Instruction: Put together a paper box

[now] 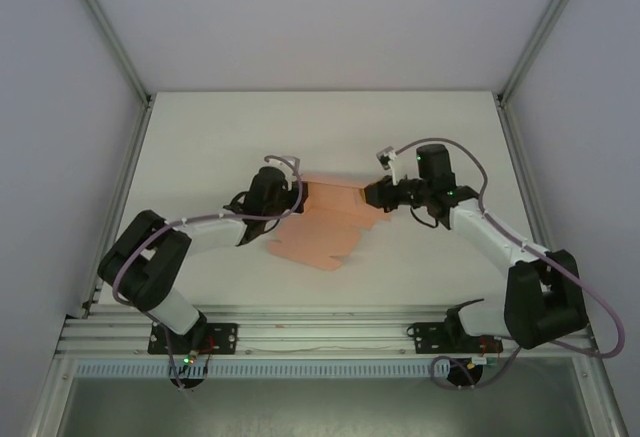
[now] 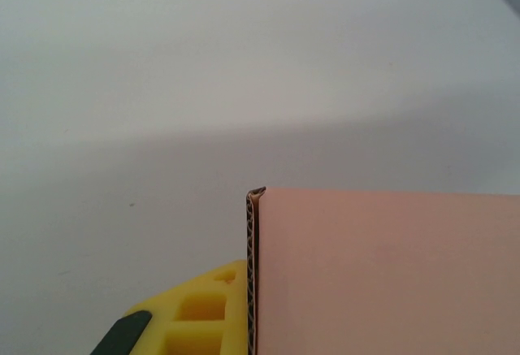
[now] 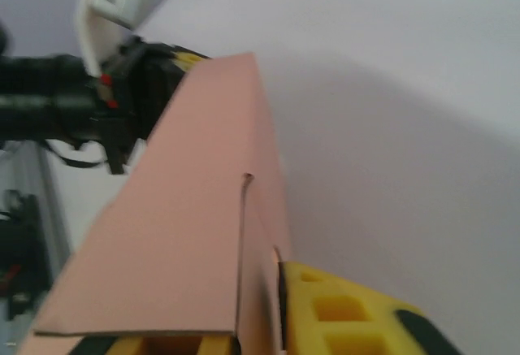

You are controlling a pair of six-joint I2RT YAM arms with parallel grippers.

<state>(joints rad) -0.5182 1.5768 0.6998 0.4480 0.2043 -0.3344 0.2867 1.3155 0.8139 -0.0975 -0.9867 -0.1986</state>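
We see the left gripper clamped tight on the paper box at its left edge. The right gripper jaws straddle the right edge; we can't tell if they're pinching.

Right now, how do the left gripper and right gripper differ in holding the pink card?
The left gripper holds the left end of the card, pointing right; the right gripper is at its right end, pointing left. At the left gripper the card is one flat panel; at the right gripper it is folded along a crease. Both have yellow fingers; the left gripper's are shut on the card, but we can't tell if the right gripper's are pinching it.
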